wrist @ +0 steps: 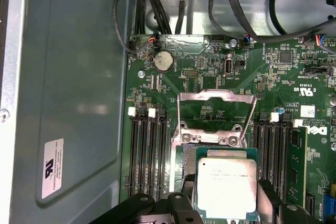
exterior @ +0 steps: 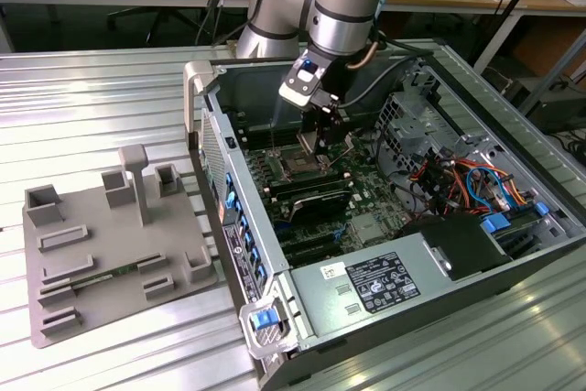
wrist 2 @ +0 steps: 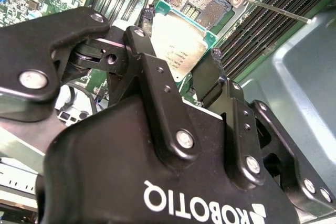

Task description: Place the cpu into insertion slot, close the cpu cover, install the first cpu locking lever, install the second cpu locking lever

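The cpu (wrist: pixel 226 187), a flat square chip with a silvery top on a green edge, sits between the black fingers (wrist: pixel 187 195) of my gripper (wrist: pixel 226 200), which is shut on it. In the second wrist view the cpu (wrist 2: pixel 178 45) hangs tilted just above the insertion slot (wrist 2: pixel 202 3), whose gold contact field is bare. The cpu cover (wrist: pixel 217 95), a thin silver frame with a square window, stands swung open beyond the slot. A thin silver locking lever (wrist 2: pixel 278 10) sticks out beside the slot. In the exterior view my gripper (exterior: pixel 316 142) reaches down into the open computer case over the slot (exterior: pixel 302 162).
Long black memory slots (wrist: pixel 144 156) flank the socket on both sides. Cable bundles (exterior: pixel 458 180) and a grey power supply box (exterior: pixel 366 281) fill the case toward the exterior view's right. A grey fixture tray (exterior: pixel 101 244) lies on the ribbed metal table at the exterior view's left.
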